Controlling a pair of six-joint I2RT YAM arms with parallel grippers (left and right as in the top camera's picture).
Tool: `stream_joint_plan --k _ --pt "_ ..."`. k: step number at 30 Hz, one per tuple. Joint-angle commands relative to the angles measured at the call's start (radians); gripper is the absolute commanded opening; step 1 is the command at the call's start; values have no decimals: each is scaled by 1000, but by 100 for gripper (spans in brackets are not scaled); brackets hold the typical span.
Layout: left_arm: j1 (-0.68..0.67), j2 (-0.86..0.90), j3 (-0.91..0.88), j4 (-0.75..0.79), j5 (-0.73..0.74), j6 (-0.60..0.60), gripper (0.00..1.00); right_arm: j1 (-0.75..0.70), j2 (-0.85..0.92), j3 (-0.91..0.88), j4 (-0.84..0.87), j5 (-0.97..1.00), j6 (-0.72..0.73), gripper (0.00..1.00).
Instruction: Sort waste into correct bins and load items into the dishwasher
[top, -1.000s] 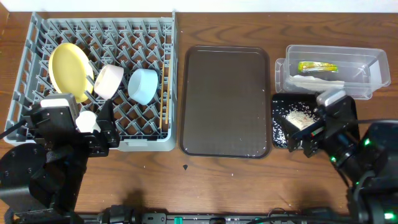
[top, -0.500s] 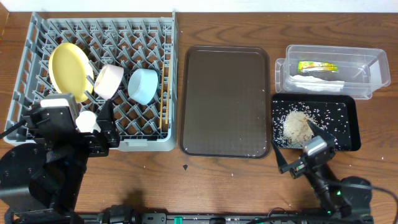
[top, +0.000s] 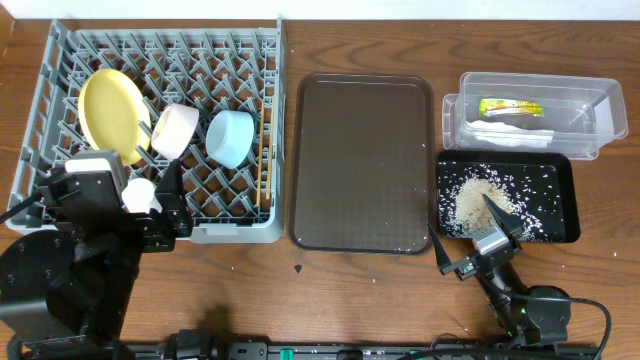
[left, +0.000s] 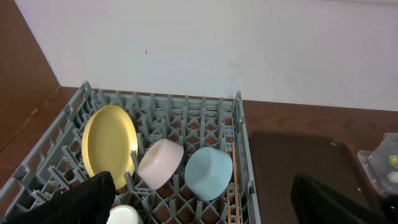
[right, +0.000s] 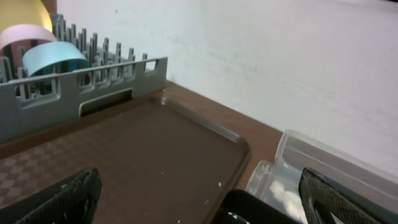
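At 8 o'clock: small white cup (top: 140, 195) in grey pegged plastic rack (top: 230, 232).
Prob. light, slick; grip rim. left tool (left: 204, 186), right tool (right: 199, 177) gape empty.

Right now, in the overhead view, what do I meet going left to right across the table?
yellow plate → pink bowl → blue bowl → chopsticks → brown tray → black tray
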Motion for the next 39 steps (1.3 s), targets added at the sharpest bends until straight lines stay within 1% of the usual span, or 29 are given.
stream_joint_plan --k 1,25,28,30,32,33,36,39 --pt "0 -1 13 0 16 -5 91 -12 -7 -1 -29 0 -12 99" --pt "0 -2 13 -14 13 -5 91 -12 -5 -1 -34 0 -12 99" --pt "-2 -19 -10 -55 -37 13 91 -12 -5 -1 -34 0 -12 99" --pt "-2 -50 -65 -51 -47 6 91 -12 -5 -1 -34 0 -12 99" --pt "-2 -90 -141 -13 -53 -20 91 -12 -5 -1 -34 0 -12 99" --pt "-2 -124 -208 36 -87 -82 91 -12 -5 -1 -34 0 -12 99" --pt "-2 -208 -381 179 -141 -182 91 -12 -5 -1 -34 0 -12 99" --pt "-2 -312 -570 329 -142 -189 91 -12 -5 -1 -34 0 -12 99"
